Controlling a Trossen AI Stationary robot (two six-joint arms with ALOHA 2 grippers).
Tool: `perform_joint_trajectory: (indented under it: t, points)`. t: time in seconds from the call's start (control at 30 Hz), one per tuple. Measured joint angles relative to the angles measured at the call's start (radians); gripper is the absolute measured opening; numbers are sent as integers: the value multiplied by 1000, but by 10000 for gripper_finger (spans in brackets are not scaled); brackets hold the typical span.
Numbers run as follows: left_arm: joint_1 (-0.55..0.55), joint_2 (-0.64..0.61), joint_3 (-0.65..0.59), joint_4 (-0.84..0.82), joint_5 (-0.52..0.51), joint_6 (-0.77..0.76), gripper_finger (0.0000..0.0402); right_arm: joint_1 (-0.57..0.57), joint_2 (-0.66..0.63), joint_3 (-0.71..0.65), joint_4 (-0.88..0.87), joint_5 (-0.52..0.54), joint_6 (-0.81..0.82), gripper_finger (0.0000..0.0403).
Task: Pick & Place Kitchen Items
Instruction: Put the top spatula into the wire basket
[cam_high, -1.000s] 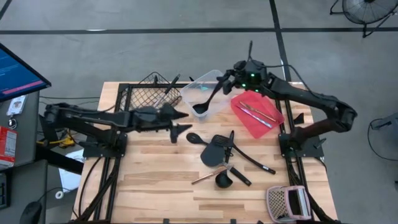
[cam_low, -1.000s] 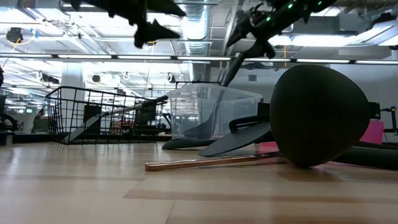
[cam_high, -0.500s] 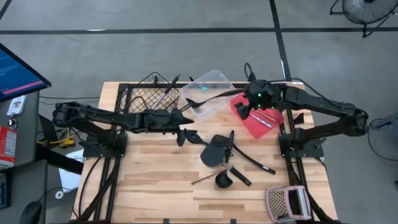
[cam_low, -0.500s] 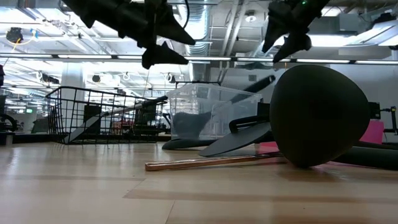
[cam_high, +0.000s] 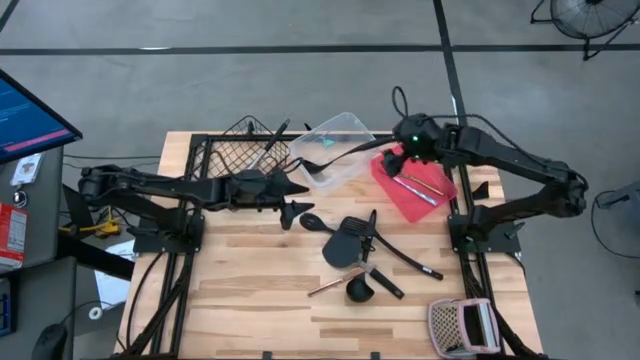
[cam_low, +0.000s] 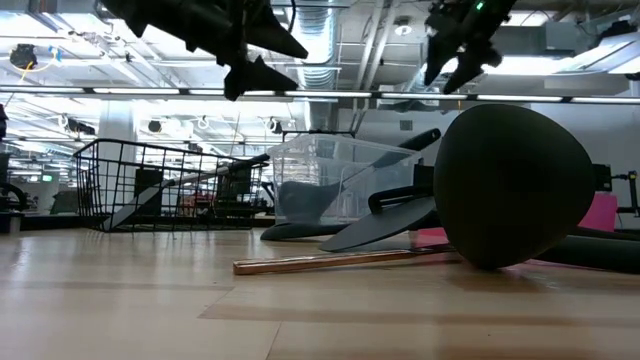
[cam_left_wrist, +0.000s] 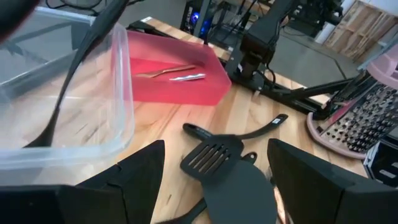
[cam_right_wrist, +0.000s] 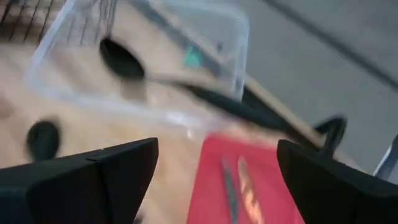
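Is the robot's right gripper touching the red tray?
Apart. The low view shows the right gripper up in the air, empty, far above the red tray on the table.

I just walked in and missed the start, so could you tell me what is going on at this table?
A two-armed robot is sorting kitchen utensils. The right claw hangs open and empty over the red tray, which holds two thin utensils; a black ladle lies in the clear tub. The left claw hovers open near a black spoon. More utensils, including a slotted spatula, lie on the table, and the wire basket holds one.
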Motion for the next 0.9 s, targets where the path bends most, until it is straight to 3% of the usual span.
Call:
perform_joint_trajectory:
  t: [0.13, 0.27, 0.53, 0.7, 0.9]
  points:
    - [18, -54, 0, -20, 0, 0, 268, 83, 12, 21, -178, -85, 102, 324]
    - [48, -120, 0, -20, 0, 0, 268, 214, 62, -32, -237, -130, 232, 324]
    - [97, -207, 0, -22, -1, 0, 268, 466, 235, -138, -193, -145, 370, 324]
    - [100, -219, 0, -27, 0, 0, 268, 536, 312, -189, -145, -260, 381, 324]
    - [100, -217, 0, -54, 24, 0, 268, 595, 347, -281, -54, -297, 440, 324]
